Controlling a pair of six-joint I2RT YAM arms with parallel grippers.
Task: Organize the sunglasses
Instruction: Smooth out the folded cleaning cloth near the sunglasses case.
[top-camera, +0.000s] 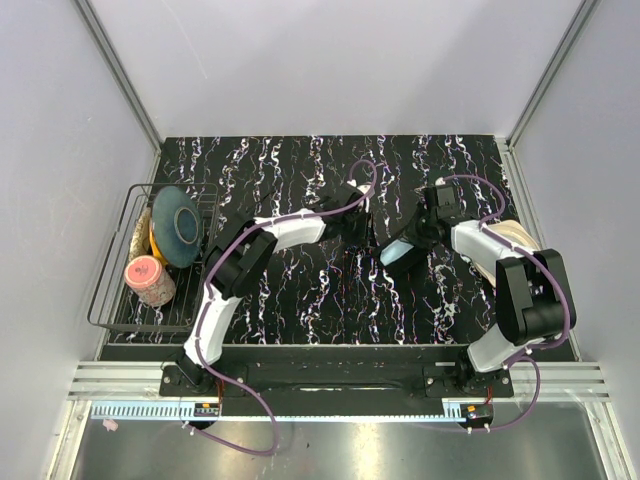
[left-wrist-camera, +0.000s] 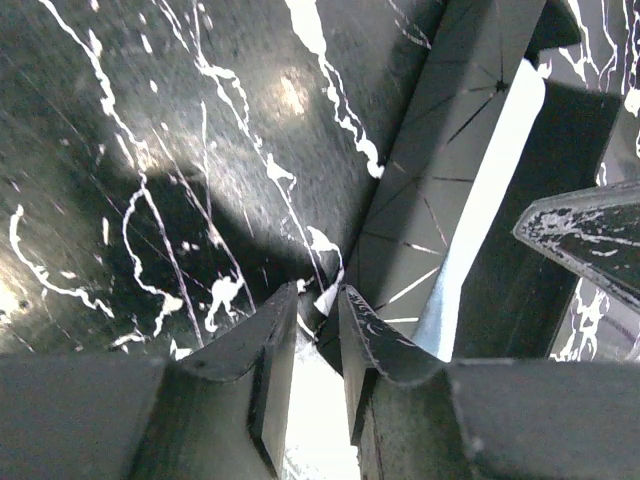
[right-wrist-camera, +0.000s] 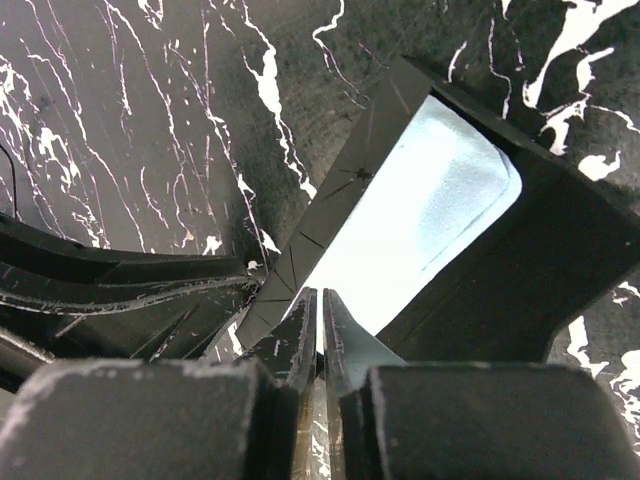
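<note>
Open sunglasses case (right-wrist-camera: 430, 210), near edge between right end effector (right-wrist-camera: 320, 296) tips

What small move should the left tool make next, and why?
Probably close the left tool on the case flap. It stands slightly open around the flap's corner, while the right tool is shut on the case's near edge, apparently steadying it.

Pale grey walls (top-camera: 330, 60) enclose a black, white-veined table (top-camera: 300, 290); a metal strip (top-camera: 330, 450), perhaps flooring, runs below.
</note>
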